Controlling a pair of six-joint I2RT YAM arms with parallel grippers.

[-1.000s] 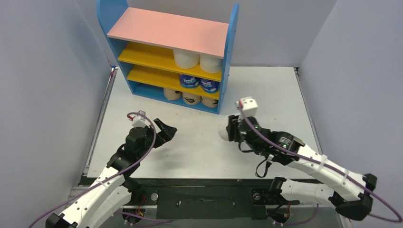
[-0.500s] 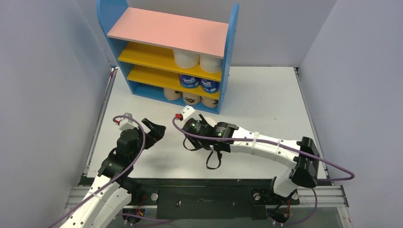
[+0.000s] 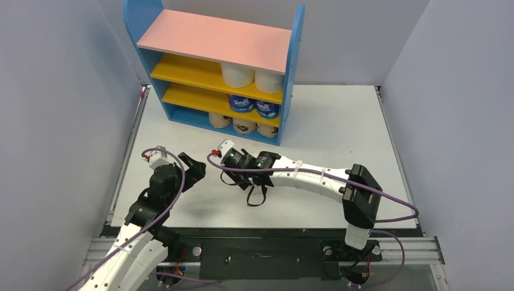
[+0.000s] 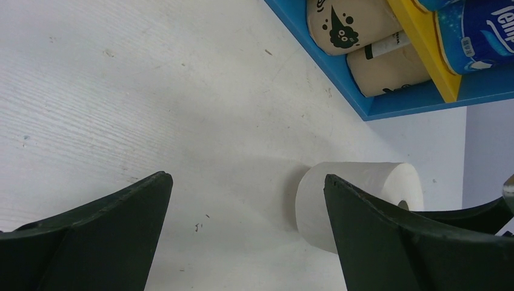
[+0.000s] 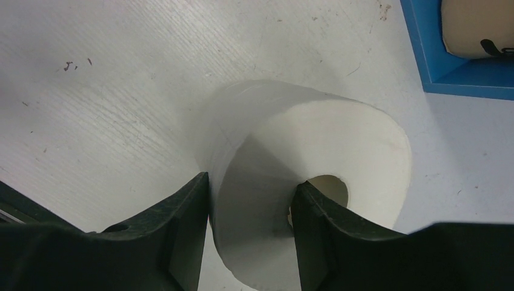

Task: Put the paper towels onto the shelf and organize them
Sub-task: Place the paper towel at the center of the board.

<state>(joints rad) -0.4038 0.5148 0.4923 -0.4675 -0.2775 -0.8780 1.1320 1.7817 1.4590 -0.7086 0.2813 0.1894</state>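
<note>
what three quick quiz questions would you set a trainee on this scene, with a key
1. True or false: the left gripper is open and holds nothing.
2. How does the right gripper hold the white roll? A) one finger in the core, one outside the wall B) both fingers around the outside C) it is not touching it
3. Fill in: on the shelf, the blue-wrapped rolls sit on the ___ yellow board.
Key: 1 true; 2 A; 3 lower.
</note>
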